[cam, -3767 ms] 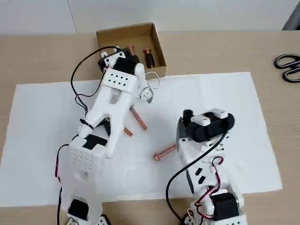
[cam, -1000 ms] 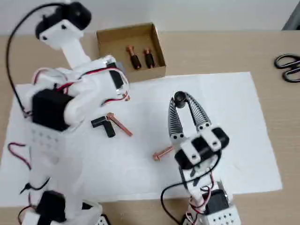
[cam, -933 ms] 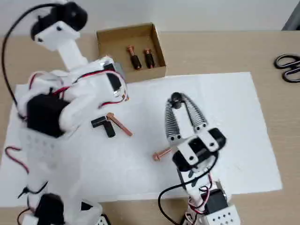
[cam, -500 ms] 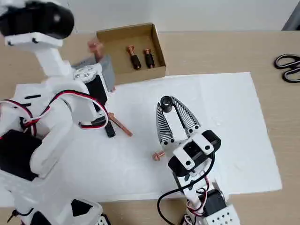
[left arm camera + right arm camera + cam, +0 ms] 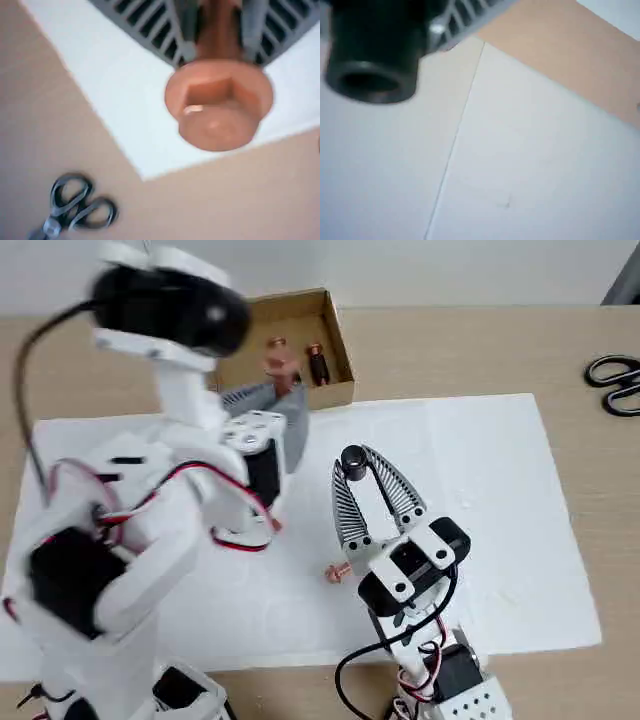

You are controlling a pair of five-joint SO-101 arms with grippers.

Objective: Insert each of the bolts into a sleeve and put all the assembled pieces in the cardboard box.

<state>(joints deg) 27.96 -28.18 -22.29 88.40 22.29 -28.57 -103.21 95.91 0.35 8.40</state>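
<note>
Fingers (image 5: 343, 510) of the right gripper (image 5: 355, 476), grey and ribbed, sit just below the middle of the high view. They narrow to a point and pinch a short black sleeve (image 5: 352, 458) between their tips, above the white paper (image 5: 480, 470). In the right wrist view the sleeve (image 5: 372, 55) shows its open end, with one finger (image 5: 465, 15) beside it. The right arm rises from its base at the bottom edge and leans up the frame, slightly to the left. A loose bolt (image 5: 336, 572) lies on the paper just left of this arm's wrist, partly hidden by it.

Farther up and left, the left gripper (image 5: 282, 388) is clamped on the shank of a copper bolt (image 5: 278, 366). In the left wrist view its flanged head (image 5: 218, 102) stands clear of the grey fingers (image 5: 150, 25). The left arm takes up the left half of the high view, folded high, and its gripper is just in front of the near wall of the cardboard box (image 5: 335, 325).

The box sits at the upper middle of the table (image 5: 480, 350). It contains one assembled piece (image 5: 318, 364) and the copper head of another (image 5: 275, 342). Black scissors (image 5: 612, 382) lie at the right edge.
</note>
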